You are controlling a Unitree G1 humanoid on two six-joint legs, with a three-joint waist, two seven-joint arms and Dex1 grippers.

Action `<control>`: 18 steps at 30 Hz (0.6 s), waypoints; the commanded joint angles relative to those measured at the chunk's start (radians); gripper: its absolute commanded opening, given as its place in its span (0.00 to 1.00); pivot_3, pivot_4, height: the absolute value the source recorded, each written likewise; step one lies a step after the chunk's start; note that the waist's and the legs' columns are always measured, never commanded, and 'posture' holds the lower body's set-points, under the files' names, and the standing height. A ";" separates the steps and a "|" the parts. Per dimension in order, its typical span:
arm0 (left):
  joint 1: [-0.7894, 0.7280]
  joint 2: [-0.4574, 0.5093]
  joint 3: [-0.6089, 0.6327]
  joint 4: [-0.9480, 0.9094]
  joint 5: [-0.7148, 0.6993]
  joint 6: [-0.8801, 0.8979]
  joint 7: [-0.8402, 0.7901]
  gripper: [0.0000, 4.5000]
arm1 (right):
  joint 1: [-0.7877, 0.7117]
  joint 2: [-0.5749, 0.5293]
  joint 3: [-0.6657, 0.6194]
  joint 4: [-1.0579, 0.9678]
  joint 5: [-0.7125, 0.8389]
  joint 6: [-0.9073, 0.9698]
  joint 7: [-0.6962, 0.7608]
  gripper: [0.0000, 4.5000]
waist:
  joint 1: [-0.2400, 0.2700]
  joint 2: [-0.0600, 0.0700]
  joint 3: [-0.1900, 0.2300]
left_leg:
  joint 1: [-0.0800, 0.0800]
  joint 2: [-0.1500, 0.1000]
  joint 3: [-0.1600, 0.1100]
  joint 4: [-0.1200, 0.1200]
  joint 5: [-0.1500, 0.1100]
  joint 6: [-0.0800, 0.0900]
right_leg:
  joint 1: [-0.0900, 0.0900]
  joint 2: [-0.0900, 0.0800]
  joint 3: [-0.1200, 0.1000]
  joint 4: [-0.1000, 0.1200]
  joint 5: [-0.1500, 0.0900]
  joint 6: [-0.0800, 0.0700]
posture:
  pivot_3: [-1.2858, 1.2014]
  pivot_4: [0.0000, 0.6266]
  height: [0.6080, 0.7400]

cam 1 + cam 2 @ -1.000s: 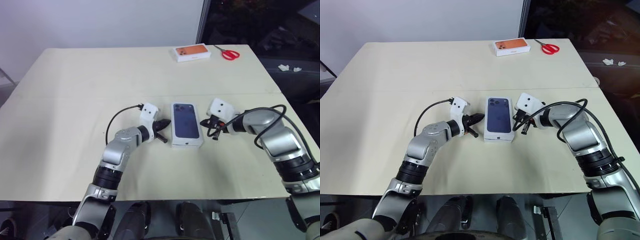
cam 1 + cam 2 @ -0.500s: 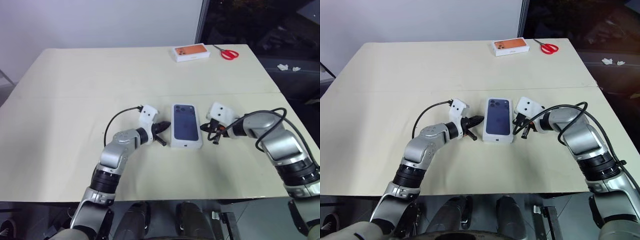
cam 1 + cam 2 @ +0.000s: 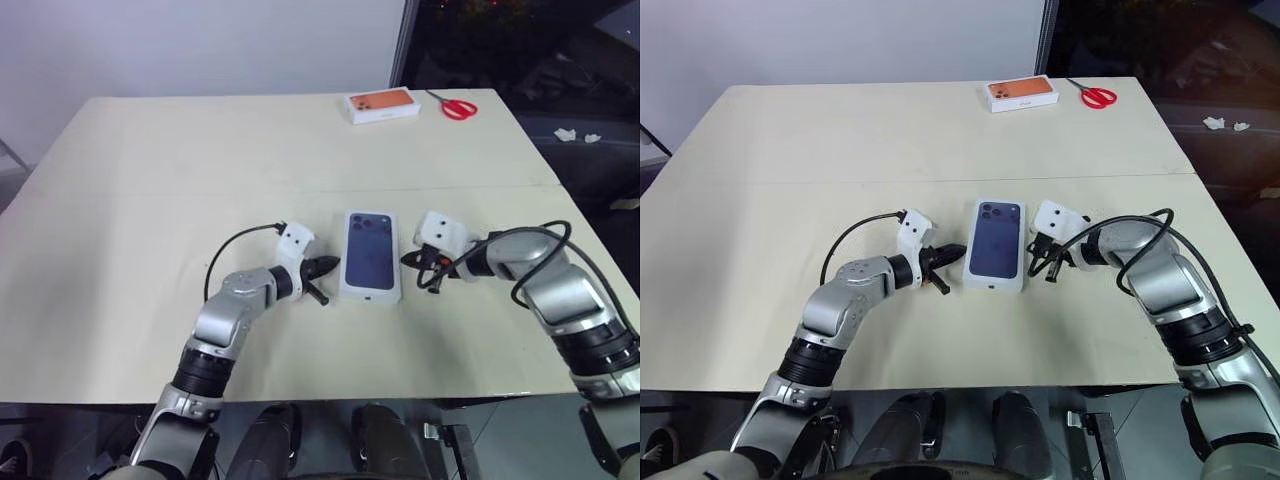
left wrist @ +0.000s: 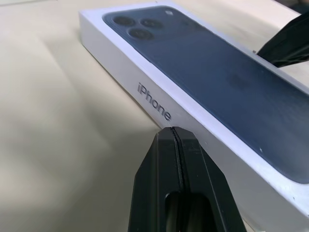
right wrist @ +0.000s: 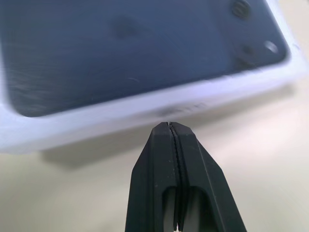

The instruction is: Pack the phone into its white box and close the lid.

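The lid (image 3: 372, 252), white with a dark-blue phone picture on top, sits closed over the white box in the middle of the table. The phone is hidden. My left gripper (image 3: 336, 263) is shut and empty, with its tip right at the lid's left long side (image 4: 159, 104). My right gripper (image 3: 404, 259) is shut and empty too, its tip close to the lid's right long side (image 5: 145, 108). I cannot tell whether either tip touches the lid.
A smaller box with an orange top (image 3: 383, 104) and red scissors (image 3: 460, 107) lie at the table's far edge. The beige table (image 3: 150, 200) ends just right of my right arm, beside dark floor.
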 commanded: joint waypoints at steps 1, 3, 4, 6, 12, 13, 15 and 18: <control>-0.088 -0.026 0.074 -0.017 -0.076 -0.002 0.002 0.00 | -0.088 0.033 -0.101 0.020 0.055 0.005 -0.031 0.00 | -0.001 0.000 0.000 | 0.000 0.000 0.000 0.000 0.000 0.000 | 0.000 0.000 0.000 0.000 0.000 0.000 | 0.52 0.24 1.00; -0.136 -0.058 0.093 0.001 -0.111 0.017 0.005 0.00 | -0.115 0.067 -0.121 0.024 0.080 0.022 -0.046 0.00 | -0.001 0.000 0.000 | 0.000 0.000 0.000 0.000 0.000 0.000 | 0.000 0.000 0.000 0.000 0.000 0.000 | 0.52 0.24 1.00; -0.158 -0.074 0.094 0.015 -0.123 0.026 0.005 0.00 | -0.124 0.083 -0.124 0.024 0.087 0.026 -0.055 0.00 | -0.001 0.000 0.000 | 0.000 0.000 0.000 0.000 0.000 0.000 | 0.000 0.000 0.000 0.000 0.000 0.000 | 0.52 0.24 1.00; -0.184 -0.094 0.088 0.041 -0.128 0.029 0.004 0.00 | -0.130 0.099 -0.119 0.023 0.087 0.028 -0.065 0.00 | 0.002 0.000 0.000 | 0.000 0.000 0.000 0.000 0.001 -0.001 | 0.001 0.000 0.000 -0.001 0.000 0.000 | 0.52 0.24 1.00; -0.181 -0.068 -0.073 0.237 0.027 -0.098 -0.034 0.00 | -0.027 0.152 -0.038 -0.005 0.054 0.026 -0.114 0.00 | 0.001 0.000 0.000 | 0.000 0.000 0.000 0.002 0.001 -0.001 | 0.001 0.000 0.000 0.000 0.000 0.000 | 0.52 0.24 1.00; -0.170 -0.056 -0.093 0.245 0.041 -0.103 -0.045 0.00 | -0.001 0.146 -0.020 -0.025 0.048 0.029 -0.106 0.00 | 0.000 0.000 0.000 | 0.000 0.000 0.000 0.001 0.001 -0.001 | 0.001 0.000 0.000 0.000 0.000 0.000 | 0.52 0.24 1.00; -0.133 -0.024 -0.131 0.224 0.053 -0.096 -0.083 0.00 | 0.065 0.101 0.026 -0.072 0.025 0.000 -0.068 0.00 | -0.002 0.001 -0.002 | 0.000 0.000 0.000 0.001 0.001 -0.001 | 0.001 0.000 0.000 0.000 0.000 0.000 | 0.52 0.24 1.00; -0.081 0.014 -0.142 0.160 0.032 -0.070 -0.125 0.00 | 0.132 0.050 0.029 -0.159 0.072 0.030 -0.001 0.00 | -0.002 0.000 -0.005 | 0.003 0.000 0.000 0.001 -0.001 0.001 | 0.005 0.000 0.000 -0.001 0.000 0.000 | 0.52 0.24 1.00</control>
